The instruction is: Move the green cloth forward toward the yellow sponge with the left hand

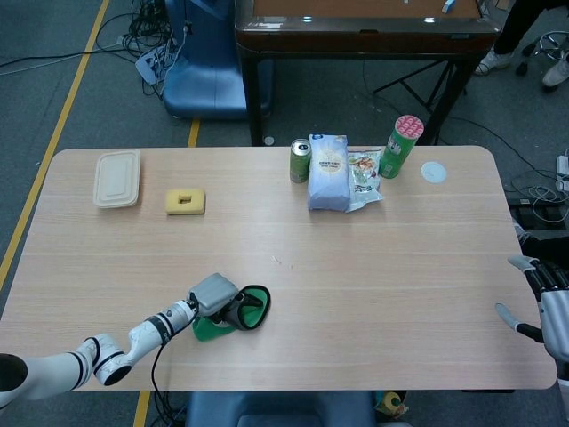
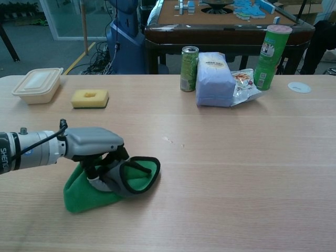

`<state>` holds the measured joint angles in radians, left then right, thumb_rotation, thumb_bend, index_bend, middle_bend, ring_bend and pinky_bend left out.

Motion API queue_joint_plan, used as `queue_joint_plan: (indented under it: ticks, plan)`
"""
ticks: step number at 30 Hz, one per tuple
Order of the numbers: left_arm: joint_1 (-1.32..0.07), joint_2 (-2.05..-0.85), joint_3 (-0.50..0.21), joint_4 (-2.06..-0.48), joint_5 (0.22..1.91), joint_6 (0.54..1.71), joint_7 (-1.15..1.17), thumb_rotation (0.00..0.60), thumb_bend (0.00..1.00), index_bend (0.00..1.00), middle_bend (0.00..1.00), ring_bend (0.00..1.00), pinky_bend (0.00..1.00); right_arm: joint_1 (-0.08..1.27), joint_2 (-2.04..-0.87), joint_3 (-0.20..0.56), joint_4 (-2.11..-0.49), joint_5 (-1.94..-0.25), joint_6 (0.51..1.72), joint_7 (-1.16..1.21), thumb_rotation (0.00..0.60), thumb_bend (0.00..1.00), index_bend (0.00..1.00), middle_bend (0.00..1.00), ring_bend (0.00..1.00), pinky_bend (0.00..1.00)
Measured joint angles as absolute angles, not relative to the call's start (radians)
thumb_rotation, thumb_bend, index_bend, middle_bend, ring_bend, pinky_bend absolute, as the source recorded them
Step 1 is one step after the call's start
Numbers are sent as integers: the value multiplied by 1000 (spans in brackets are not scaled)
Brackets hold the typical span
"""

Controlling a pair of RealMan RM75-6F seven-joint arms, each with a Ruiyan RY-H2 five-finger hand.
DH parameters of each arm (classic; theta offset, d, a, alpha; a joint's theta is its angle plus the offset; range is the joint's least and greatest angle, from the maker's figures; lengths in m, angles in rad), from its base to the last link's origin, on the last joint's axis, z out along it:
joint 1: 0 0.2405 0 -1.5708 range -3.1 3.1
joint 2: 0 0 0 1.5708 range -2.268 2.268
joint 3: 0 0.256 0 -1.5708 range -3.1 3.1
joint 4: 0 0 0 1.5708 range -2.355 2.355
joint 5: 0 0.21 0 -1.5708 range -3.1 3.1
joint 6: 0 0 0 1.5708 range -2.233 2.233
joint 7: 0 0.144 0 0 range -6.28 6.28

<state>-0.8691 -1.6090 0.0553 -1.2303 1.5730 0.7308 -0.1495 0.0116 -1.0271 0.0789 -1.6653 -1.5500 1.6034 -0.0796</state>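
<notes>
Left hand (image 2: 97,152) is grasping the green cloth (image 2: 89,189), fingers curled down into a bunched-up fold of it, with the black-edged rim of the cloth sticking out on the side away from the arm. So it's definitely holding the thing, palm on top, cloth sitting on the surface (image 2: 236,173) underneath.

Using the yellow sponge (image 2: 90,97) as the reference point: the cloth is well apart from it, on the near side of the surface and a bit to the right in the chest view. Just left of the sponge is a beige lidded food box (image 2: 38,84). Way off to the right of the sponge there's a cluster: a green can (image 2: 189,61), a white bag (image 2: 214,80) touching or nearly touching the can, a snack packet (image 2: 244,84) tucked beside the bag, and a tall green tube (image 2: 271,50) past that. Further right again is a small white disc (image 2: 299,87).

Right hand (image 1: 544,302) shows only in the head view, at the far right edge, about as far from the sponge as you can get. It's empty, fingers spread.
</notes>
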Motion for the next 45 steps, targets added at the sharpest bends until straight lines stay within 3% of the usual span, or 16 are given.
queue_joint_plan:
  ticks: [11,19,27,38,43,45]
  plan:
    - [-922,-1586,103,-1394,1649,709,-202,600,226,633,690,672,852,-2,-1024,77,-1666,-1554,1623,-76,600,261,237,282,239,311]
    - [-919,-1538,9,-1396,1579,778,-160,600,226,634,690,671,852,-5,-1027,76,-1655,-1558,1627,-62,600,261,237,282,239,311]
    - [-897,-1514,-100,-1301,1445,841,-93,600,227,634,690,666,852,-3,-1031,76,-1644,-1563,1625,-51,600,261,237,282,239,311]
    - [-893,-1554,-180,-1073,1308,858,28,600,226,629,687,659,852,-6,-1030,75,-1645,-1559,1625,-52,600,261,237,282,239,311]
    - [-892,-1580,-203,-993,1250,845,62,600,227,579,612,594,845,-3,-1032,76,-1648,-1563,1622,-55,600,261,237,282,239,311]
    - [-889,-1586,-203,-978,1236,831,67,600,227,494,501,500,803,-2,-1032,76,-1649,-1562,1620,-57,600,261,237,282,239,311]
